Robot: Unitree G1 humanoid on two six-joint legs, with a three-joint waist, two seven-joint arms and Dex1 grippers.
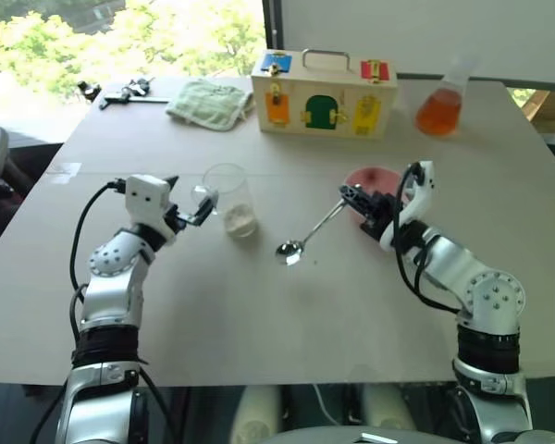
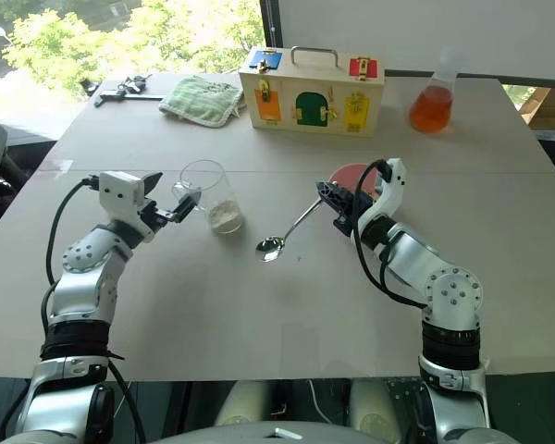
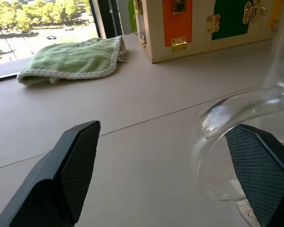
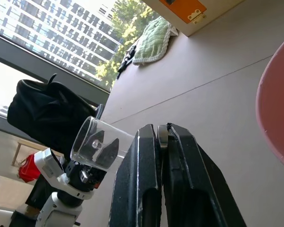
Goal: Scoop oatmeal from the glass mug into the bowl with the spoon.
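Note:
The glass mug (image 1: 229, 197) stands left of the table's middle, a small heap of pale oatmeal (image 1: 240, 220) in its bottom. My left gripper (image 1: 199, 208) is open at the mug's left side, and in the left wrist view the thin clear handle (image 3: 227, 142) lies between its two black fingers (image 3: 71, 175), close to the far one. My right gripper (image 1: 353, 197) is shut on the handle of the silver spoon (image 1: 313, 229), whose oval end hangs low over the table between mug and bowl. The pink bowl (image 1: 371, 178) sits just behind the right gripper, partly hidden by it.
At the back of the table stand a colourful wooden box with a handle (image 1: 324, 92), a flask of orange liquid (image 1: 439, 106) to its right, a folded green cloth (image 1: 208, 100) to its left, and black tools (image 1: 129, 92) at the far left corner.

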